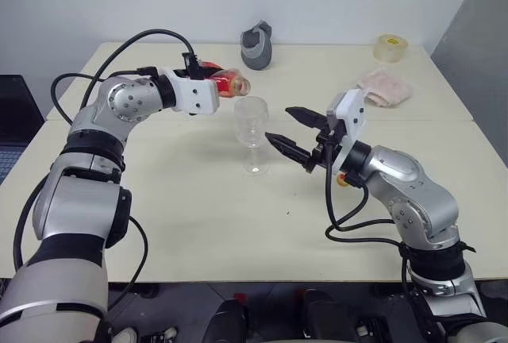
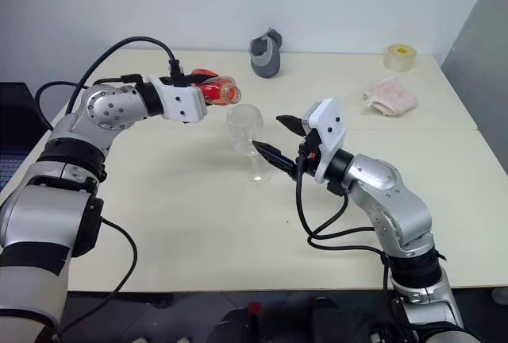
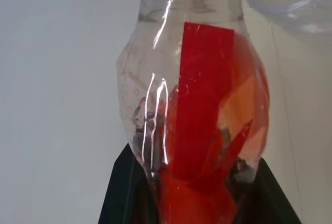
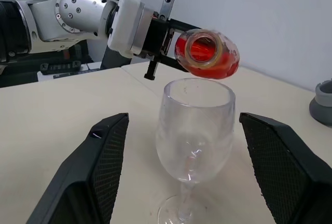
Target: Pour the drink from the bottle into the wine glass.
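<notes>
Table (image 1: 198,224): glass (image 1: 252,132) stood upright near its middle. Bottle (image 1: 226,83) clamped tight in left gripper (image 1: 208,82), tipped level just above glass rim. Right gripper (image 1: 292,130) spread wide beside glass, nothing held. Open bottle mouth seen in right wrist view; drink (image 3: 199,130) seen inside bottle in left wrist view.

Left gripper (image 1: 213,82) fingers mostly hidden behind the bottle (image 1: 226,82); left wrist view crops the bottle (image 3: 194,105) at top and bottom edges. Wine glass (image 4: 196,130) foot cut off at bottom edge of right wrist view. Glass contents: none.
</notes>
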Tool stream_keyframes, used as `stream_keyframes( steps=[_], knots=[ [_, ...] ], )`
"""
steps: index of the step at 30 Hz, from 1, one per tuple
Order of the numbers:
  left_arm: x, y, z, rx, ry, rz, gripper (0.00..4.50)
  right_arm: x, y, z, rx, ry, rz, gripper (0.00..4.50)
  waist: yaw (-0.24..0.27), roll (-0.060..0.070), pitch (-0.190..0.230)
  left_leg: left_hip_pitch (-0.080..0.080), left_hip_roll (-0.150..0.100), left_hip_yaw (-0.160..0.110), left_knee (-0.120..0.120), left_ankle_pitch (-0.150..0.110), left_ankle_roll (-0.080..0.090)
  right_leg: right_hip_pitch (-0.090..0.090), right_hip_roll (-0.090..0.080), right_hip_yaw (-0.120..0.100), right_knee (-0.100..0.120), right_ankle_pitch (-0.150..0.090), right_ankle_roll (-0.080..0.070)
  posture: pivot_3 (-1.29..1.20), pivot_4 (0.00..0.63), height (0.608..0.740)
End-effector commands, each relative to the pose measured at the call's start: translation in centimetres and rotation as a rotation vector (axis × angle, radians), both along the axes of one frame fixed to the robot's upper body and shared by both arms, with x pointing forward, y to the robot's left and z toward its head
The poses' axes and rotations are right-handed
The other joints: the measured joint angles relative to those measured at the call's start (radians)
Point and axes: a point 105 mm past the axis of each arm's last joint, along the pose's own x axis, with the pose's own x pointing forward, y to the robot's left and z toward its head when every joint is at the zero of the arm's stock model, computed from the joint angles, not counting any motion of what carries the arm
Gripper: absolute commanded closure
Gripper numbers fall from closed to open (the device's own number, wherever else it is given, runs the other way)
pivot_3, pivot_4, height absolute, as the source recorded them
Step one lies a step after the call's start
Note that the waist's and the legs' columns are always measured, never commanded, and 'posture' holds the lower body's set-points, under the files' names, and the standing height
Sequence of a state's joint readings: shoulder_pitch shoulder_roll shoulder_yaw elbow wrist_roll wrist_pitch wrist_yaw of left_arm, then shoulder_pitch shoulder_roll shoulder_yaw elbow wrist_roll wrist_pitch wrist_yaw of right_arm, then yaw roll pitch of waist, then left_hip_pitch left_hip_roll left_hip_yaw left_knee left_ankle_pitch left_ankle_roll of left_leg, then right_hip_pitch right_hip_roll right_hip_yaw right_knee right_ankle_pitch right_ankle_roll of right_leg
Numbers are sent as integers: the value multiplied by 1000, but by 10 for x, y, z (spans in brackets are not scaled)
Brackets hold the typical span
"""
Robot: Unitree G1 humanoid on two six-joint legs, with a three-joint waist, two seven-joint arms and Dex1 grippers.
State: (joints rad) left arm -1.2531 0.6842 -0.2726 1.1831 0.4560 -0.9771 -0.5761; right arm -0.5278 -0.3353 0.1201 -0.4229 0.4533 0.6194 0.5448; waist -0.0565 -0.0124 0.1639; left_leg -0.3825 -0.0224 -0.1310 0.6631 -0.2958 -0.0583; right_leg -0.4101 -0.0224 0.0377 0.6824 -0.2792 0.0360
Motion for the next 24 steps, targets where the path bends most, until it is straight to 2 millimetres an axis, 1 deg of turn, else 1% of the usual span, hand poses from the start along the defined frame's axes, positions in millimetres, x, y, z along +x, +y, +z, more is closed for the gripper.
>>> stream_keyframes(
  steps=[1,4,12,15,24],
  knots=[
    [-4,2,32,3,-109,-9,3603,-4,2,7,18,-42,12,832,0,0,0,0,0,0,0,0,0,0,0,0,0,0,0,0,150,740],
    [-4,2,37,11,-125,-8,3603,-4,2,7,21,-45,12,832,-1,0,0,0,0,0,0,0,0,0,0,0,0,0,0,0,150,740],
    [-5,2,41,67,-158,-12,3603,-5,2,8,31,-55,7,832,-2,0,0,0,0,0,0,0,0,0,0,0,0,0,0,0,150,740],
    [-5,3,45,81,-176,-7,3603,-4,2,9,34,-59,2,832,-2,0,0,0,0,0,0,0,0,0,0,0,0,0,0,0,150,740],
    [-5,4,48,115,-202,-1,3603,-2,2,10,41,-63,-4,832,-2,0,0,0,0,0,0,0,0,0,0,0,0,0,0,0,150,740]
  ],
)
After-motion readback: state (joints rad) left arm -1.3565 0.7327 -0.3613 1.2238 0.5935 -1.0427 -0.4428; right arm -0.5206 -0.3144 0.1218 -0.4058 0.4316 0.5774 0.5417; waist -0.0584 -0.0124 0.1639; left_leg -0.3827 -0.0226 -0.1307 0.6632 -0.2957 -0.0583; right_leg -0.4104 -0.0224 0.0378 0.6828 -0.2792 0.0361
